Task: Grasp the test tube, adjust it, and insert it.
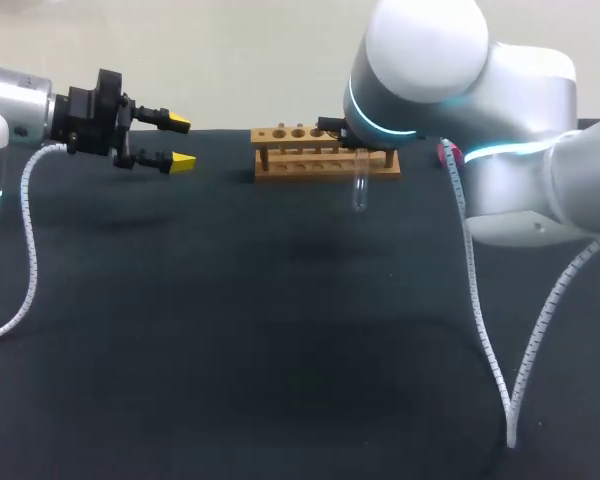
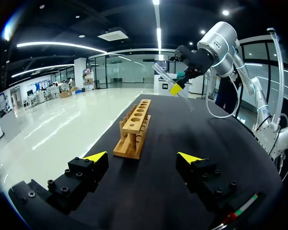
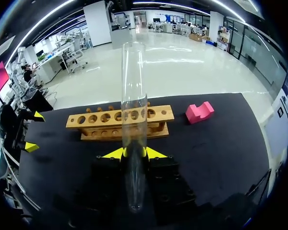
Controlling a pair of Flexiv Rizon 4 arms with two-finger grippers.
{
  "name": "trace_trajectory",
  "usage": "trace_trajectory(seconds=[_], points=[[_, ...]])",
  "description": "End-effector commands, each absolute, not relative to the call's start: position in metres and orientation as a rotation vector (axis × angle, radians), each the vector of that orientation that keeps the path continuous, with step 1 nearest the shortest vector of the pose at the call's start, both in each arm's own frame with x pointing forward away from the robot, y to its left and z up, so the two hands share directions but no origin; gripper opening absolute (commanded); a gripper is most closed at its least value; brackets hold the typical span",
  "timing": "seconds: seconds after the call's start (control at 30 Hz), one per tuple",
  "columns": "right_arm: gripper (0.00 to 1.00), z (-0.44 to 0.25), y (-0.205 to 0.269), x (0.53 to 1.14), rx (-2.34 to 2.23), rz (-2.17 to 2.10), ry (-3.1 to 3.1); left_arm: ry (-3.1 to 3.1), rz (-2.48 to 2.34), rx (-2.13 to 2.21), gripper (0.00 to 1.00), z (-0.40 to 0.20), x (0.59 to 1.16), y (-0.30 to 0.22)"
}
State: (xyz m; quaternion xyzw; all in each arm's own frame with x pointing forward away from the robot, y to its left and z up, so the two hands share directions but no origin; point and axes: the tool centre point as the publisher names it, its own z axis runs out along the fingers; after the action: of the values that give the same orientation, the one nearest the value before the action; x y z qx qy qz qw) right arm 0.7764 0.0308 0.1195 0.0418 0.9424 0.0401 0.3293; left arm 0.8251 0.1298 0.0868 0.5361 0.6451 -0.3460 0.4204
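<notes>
1. The test tube is held by the right gripper. Both yellow tips press on it from two sides, near the middle of its length. In the head view it hangs almost upright above the black table, just in front of the wooden rack, near the rack's right end.
2. The left gripper is well apart from the rack. Its fingers are spread and nothing is between them.
3. I judge the tube to be light, stiff and fragile, because it is clear and thin-walled like glass. Its smooth round wall will probably slip or turn between the pads if the squeeze is weak, and a hard squeeze could crack it.
4. A hold near the middle looks good for balance. For inserting, the lower part should be left free so that it can enter a hole.
5. A pink block lies beside the rack's right end and plays no part here.
6. I can read no brand, label or writing on the tube, the rack or the block.
</notes>
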Motion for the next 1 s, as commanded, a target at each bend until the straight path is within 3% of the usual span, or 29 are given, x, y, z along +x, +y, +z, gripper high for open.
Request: trace_trajectory(seconds=[0.03,1.0], points=[[0.00,0.124,0.028,0.769,0.104,0.097,2.463,1.613,-0.863,1.342,1.00,0.086,0.824,0.130],[0.00,0.130,0.028,0.782,0.164,0.108,2.351,1.613,-0.863,1.342,1.00,0.086,0.824,0.130]])
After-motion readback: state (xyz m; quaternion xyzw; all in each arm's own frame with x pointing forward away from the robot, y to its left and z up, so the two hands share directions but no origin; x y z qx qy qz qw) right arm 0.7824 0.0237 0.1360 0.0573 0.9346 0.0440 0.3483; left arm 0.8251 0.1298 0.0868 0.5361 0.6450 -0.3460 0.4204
